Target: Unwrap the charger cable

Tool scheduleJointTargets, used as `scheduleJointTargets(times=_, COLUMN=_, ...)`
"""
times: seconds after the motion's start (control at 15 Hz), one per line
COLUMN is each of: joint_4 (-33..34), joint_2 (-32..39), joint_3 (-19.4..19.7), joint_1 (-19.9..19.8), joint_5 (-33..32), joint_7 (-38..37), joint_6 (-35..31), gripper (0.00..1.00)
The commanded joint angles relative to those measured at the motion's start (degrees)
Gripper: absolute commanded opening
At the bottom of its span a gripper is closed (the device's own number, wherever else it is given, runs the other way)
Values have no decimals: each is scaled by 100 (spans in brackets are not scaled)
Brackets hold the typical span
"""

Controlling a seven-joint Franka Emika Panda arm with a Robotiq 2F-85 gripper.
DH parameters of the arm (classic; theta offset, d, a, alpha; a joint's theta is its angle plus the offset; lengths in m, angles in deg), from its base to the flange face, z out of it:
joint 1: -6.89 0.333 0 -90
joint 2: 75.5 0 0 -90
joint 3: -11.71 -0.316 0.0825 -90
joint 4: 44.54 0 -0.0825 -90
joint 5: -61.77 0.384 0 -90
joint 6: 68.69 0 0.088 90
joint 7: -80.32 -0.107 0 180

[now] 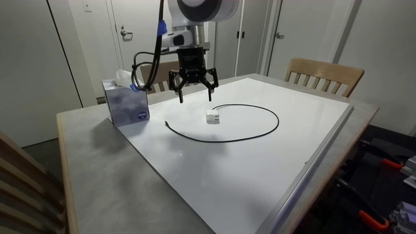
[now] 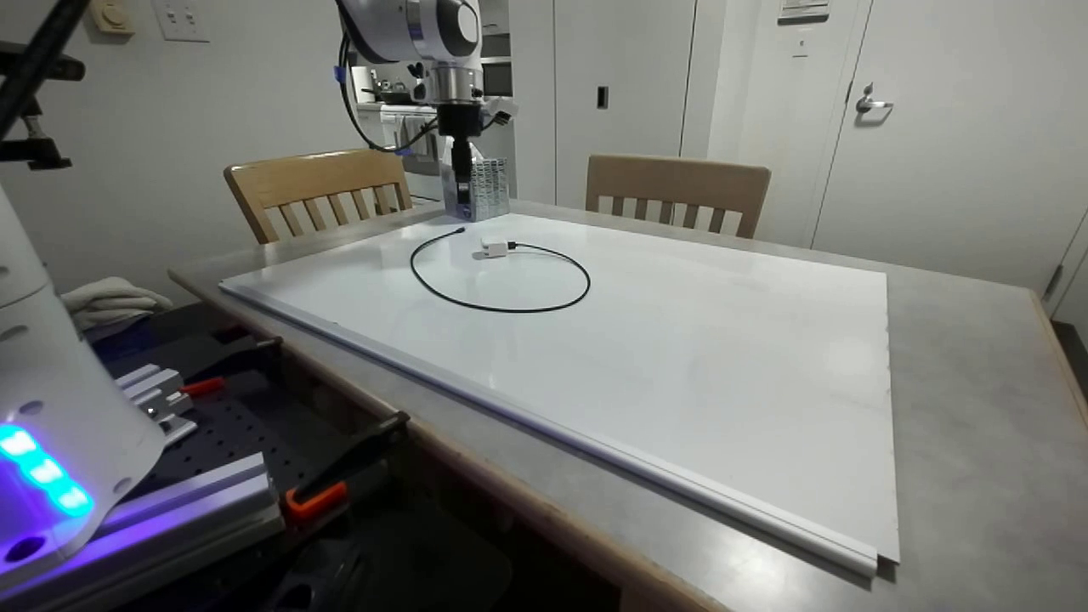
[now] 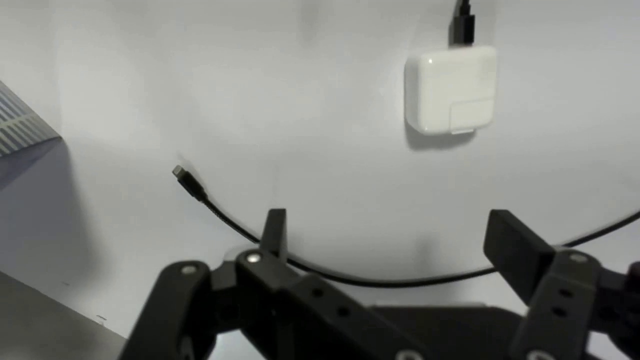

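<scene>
The charger cable (image 1: pixel 224 141) lies on the white board in one wide open loop; it also shows in an exterior view (image 2: pixel 510 311). Its white plug (image 1: pixel 212 115) sits inside the loop with the black cord plugged into it; the plug also shows in the wrist view (image 3: pixel 457 92). The cord's free connector end (image 3: pixel 190 182) points away from the plug. My gripper (image 1: pixel 195 100) is open and empty, above the board and apart from the cable. In the wrist view the cord (image 3: pixel 390 284) passes below the fingers (image 3: pixel 387 220), which hide short parts of it.
A blue tissue box (image 1: pixel 128 105) stands at the board's corner, close to the gripper side. The white board (image 1: pixel 247 175) lies on a grey table (image 1: pixel 97 162) and has a raised rail (image 2: pixel 544 416) along one edge. Wooden chairs (image 1: pixel 325 71) stand around the table.
</scene>
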State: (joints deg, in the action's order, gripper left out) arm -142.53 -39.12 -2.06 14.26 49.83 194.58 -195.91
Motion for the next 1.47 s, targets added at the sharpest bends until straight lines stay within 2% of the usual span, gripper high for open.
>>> scheduleJointTargets(times=0.0, joint_4=-530, joint_2=-256, joint_3=31, joint_1=-69, joint_5=-268, joint_7=458, joint_6=-663, gripper=100)
scheduleJointTargets(times=0.2, joint_4=-786, joint_2=-298, joint_3=9, joint_1=-156, joint_5=-146, joint_7=582, joint_6=-824, gripper=100)
scheduleJointTargets(times=0.4, joint_4=-1166, joint_2=-446, joint_3=92, joint_1=-185, joint_5=-100, joint_7=297, joint_6=-933, gripper=100)
scheduleJointTargets(times=0.67, joint_4=-1726, joint_2=-680, joint_3=549, joint_1=76, joint_5=-788, joint_7=-474, joint_6=-1768, gripper=100)
scheduleJointTargets(times=0.8, joint_4=-2085, joint_2=-775, joint_3=808, joint_1=170, joint_5=-1193, joint_7=-1204, joint_6=-2635, gripper=100)
scheduleJointTargets(times=0.87, joint_4=-1553, joint_2=-465, joint_3=527, joint_1=2, joint_5=-951, joint_7=-755, joint_6=-1995, gripper=100)
scheduleJointTargets(times=0.93, joint_4=-1699, joint_2=-501, joint_3=606, joint_1=22, joint_5=-1092, joint_7=-989, joint_6=-2287, gripper=100)
scheduleJointTargets(times=1.07, joint_4=-1844, joint_2=-562, joint_3=652, joint_1=23, joint_5=-1144, joint_7=-1104, joint_6=-2454, gripper=100)
scheduleJointTargets(times=1.4, joint_4=-1817, joint_2=-665, joint_3=455, joint_1=-120, joint_5=-1081, joint_7=-518, joint_6=-1927, gripper=100)
